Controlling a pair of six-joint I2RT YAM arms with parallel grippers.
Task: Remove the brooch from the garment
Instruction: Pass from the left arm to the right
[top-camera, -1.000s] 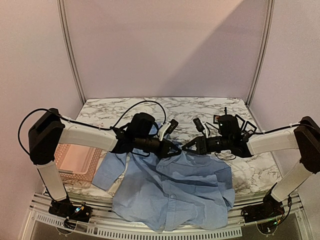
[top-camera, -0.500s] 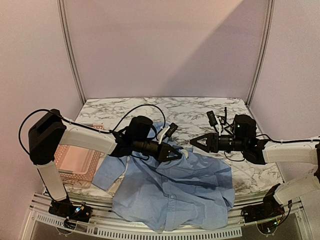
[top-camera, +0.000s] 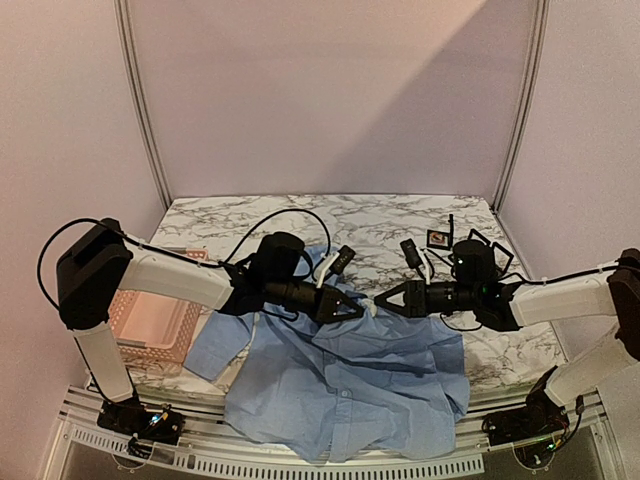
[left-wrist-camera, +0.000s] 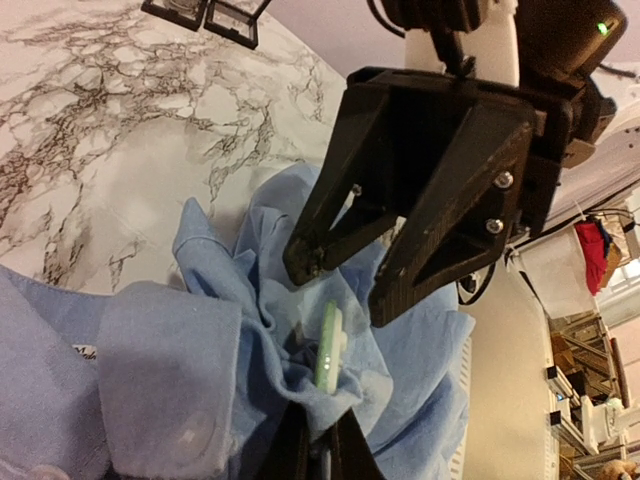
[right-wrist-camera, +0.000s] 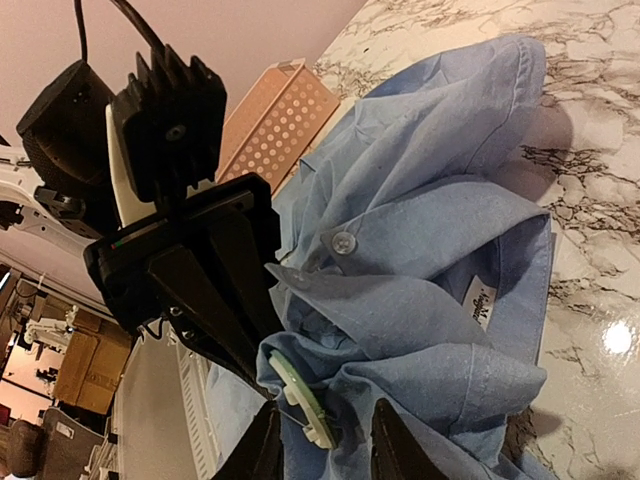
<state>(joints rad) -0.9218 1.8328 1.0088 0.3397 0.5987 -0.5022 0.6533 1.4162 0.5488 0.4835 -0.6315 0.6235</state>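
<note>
Brooch (left-wrist-camera: 328, 348) — a pale green disc seen edge-on — is found pinned in a bunched fold of the garment (top-camera: 350, 385) near its collar, mid-table. That fold is clamped by the left gripper (left-wrist-camera: 318, 452), jaws closed on cloth just below the disc, presumably so the shirt is anchored and the pin presented. The right gripper (left-wrist-camera: 345, 290) is held facing it, jaws apart, nothing gripped — the disc lies just ahead of its tips, to be pinched next.

Table (top-camera: 380, 215): white marble pattern, dark veins. Directly on it:
- blue shirt (top-camera: 340, 375), wrinkled, spread centre-front, hem over the near edge
- pink basket (top-camera: 150, 325), left edge, just beside the shirt sleeve
- small dark square (top-camera: 437, 238), far right, contents unclear
</note>
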